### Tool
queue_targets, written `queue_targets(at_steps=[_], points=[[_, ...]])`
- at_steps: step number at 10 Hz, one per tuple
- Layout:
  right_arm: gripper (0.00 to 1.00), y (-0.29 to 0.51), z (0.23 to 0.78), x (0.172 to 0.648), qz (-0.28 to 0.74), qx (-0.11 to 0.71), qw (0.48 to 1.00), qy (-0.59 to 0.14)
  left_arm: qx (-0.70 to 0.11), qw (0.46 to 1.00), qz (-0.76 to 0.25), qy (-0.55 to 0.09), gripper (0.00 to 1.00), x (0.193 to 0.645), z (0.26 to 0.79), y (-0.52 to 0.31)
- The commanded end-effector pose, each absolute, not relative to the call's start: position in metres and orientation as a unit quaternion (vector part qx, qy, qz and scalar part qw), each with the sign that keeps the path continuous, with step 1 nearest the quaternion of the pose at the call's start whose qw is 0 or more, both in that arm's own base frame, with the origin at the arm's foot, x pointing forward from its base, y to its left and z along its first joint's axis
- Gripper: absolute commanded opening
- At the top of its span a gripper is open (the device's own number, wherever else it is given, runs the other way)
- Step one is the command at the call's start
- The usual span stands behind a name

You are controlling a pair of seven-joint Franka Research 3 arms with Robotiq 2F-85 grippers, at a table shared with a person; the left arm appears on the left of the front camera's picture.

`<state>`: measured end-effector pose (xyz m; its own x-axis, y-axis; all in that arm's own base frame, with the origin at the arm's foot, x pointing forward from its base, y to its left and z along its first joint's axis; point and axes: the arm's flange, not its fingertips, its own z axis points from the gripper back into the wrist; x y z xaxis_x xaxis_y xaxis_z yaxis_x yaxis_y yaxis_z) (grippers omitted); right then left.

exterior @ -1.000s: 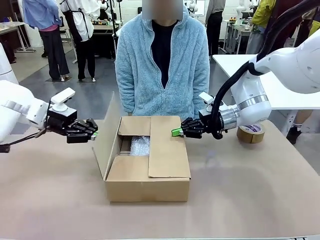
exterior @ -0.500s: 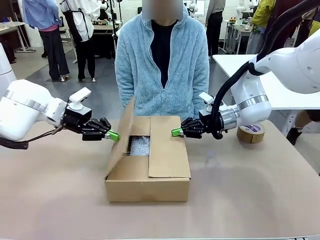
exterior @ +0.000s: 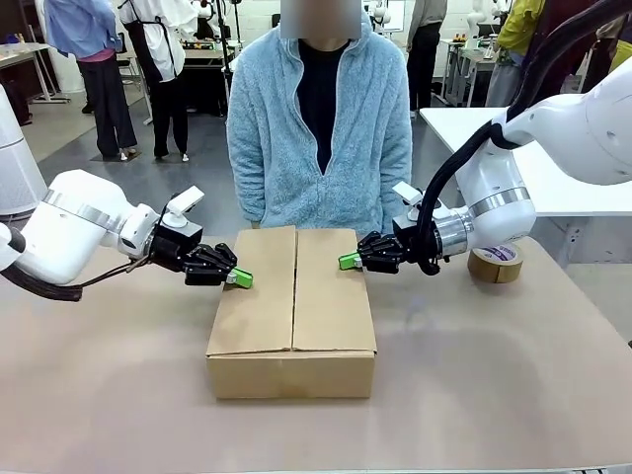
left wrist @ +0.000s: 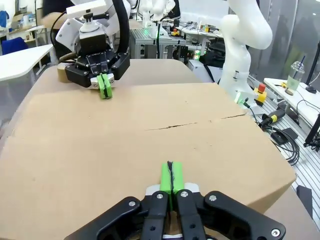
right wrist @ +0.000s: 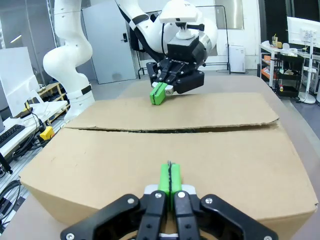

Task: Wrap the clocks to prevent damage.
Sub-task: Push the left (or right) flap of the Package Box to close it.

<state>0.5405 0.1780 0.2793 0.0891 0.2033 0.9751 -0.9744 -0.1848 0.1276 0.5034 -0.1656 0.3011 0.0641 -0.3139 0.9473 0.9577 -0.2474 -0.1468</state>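
The clocks are hidden inside the brown cardboard box [exterior: 292, 316], whose two top flaps lie flat and meet along a centre seam. My left gripper [exterior: 240, 279] is shut with nothing in it, its green tips resting on the left flap's outer edge. On the right flap's outer edge sits my right gripper [exterior: 346, 262], also shut and holding nothing. The left wrist view looks over the left gripper [left wrist: 170, 175] across the flat box top [left wrist: 125, 145] to the right gripper [left wrist: 104, 87]. From the right wrist, the right gripper [right wrist: 170, 182] faces the left gripper [right wrist: 158, 94] over the flaps [right wrist: 175, 150].
A brown tape roll [exterior: 496, 263] lies on the table behind my right arm. A person in a light blue fleece [exterior: 321, 118] stands at the far edge right behind the box. Bare tabletop [exterior: 494, 385] lies in front of and beside the box.
My left gripper swept right and down, folding the raised left flap shut over the bubble-wrapped bundle, which no longer shows. The right arm stayed put.
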Motion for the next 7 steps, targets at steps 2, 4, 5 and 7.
queue_targets(at_steps=[2, 4, 5, 7], points=[[0.01, 0.179, 0.277, 0.539, 0.565, 0.513, 0.530, -0.371, -0.479, 0.548, -0.611, -0.312, 0.00, 0.501, 0.288, -0.166], [0.01, 0.179, 0.277, 0.539, 0.565, 0.513, 0.530, -0.371, -0.462, 0.551, -0.622, -0.310, 0.00, 0.496, 0.287, -0.163], [0.01, 0.179, 0.277, 0.539, 0.565, 0.513, 0.530, -0.371, -0.463, 0.549, -0.623, -0.310, 0.00, 0.490, 0.289, -0.159], [0.01, 0.179, 0.277, 0.539, 0.565, 0.513, 0.530, -0.371, -0.490, 0.537, -0.609, -0.318, 0.00, 0.502, 0.299, -0.163]])
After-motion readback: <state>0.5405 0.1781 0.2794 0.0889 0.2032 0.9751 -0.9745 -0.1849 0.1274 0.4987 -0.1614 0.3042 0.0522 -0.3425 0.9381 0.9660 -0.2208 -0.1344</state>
